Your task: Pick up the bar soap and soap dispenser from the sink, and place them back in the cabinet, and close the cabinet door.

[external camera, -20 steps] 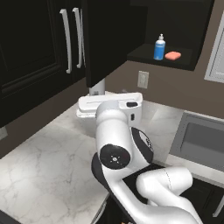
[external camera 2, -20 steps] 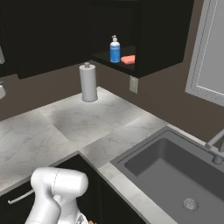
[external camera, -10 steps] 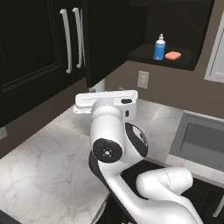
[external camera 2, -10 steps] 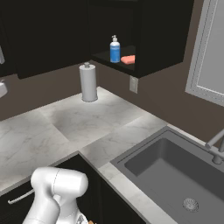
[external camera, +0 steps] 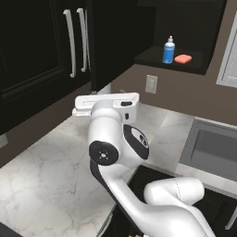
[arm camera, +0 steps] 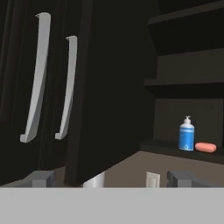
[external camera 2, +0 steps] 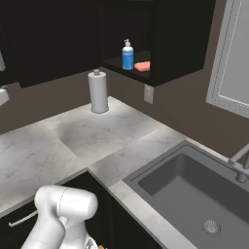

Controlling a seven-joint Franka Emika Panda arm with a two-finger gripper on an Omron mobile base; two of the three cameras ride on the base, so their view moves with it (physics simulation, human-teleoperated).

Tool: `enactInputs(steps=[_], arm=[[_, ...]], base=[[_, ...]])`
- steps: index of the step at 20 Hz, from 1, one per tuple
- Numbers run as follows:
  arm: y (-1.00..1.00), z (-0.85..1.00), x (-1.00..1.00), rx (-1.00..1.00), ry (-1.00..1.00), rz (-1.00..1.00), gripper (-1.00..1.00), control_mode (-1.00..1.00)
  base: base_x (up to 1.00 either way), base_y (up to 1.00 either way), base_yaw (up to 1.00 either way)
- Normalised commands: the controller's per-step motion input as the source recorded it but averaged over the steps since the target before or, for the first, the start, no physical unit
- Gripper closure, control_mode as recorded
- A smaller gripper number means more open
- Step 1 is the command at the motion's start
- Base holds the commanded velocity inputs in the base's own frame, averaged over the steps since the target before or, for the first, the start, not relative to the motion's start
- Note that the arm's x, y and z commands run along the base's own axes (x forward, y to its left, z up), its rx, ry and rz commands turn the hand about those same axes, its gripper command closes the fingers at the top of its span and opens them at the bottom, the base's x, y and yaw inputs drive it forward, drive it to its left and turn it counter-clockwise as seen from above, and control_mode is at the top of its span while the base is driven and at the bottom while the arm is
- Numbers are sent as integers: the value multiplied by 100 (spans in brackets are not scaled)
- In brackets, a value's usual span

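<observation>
The blue soap dispenser [external camera: 169, 50] [external camera 2: 127, 54] [arm camera: 186, 135] stands upright on the lowest shelf of the open dark cabinet [external camera: 173, 64]. The orange-red bar soap [external camera: 183, 59] [external camera 2: 142, 66] [arm camera: 205, 147] lies just right of it. The cabinet door [external camera: 118, 41] [arm camera: 113, 87] stands swung out, left of the shelf. My gripper [arm camera: 111, 179] is open and holds nothing; it faces the door from a distance, its fingertips [arm camera: 41, 178] spread wide. Its white hand [external camera: 107, 102] hovers over the counter below the door. The dark sink [external camera 2: 194, 194] [external camera: 215, 146] is to the right.
Two shut dark doors with long silver handles [arm camera: 37, 78] [external camera: 71, 44] sit left of the open door. A white paper towel roll [external camera 2: 98, 91] stands on the marble counter [external camera 2: 73, 136] below the cabinet. A wall outlet [external camera: 150, 84] is under the shelf. The faucet [external camera 2: 240, 163] rises behind the sink.
The arm has swung a little to the left and the hand has risen slightly toward the cabinet doors. The soaps and the door have not moved.
</observation>
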Motion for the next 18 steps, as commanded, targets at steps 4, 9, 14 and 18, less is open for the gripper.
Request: enactInputs(steps=[4,9,14,18], arm=[[11,-1,18,-1,0,-2,-100,-100],[7,-1,15,0,0,-2,-100,-100],[1,-4,14,0,0,-1,-100,-100],[0,-10,14,0,0,0,-100,-100]], base=[[0,0,0],[0,0,0],[0,0,0],[0,0,0]])
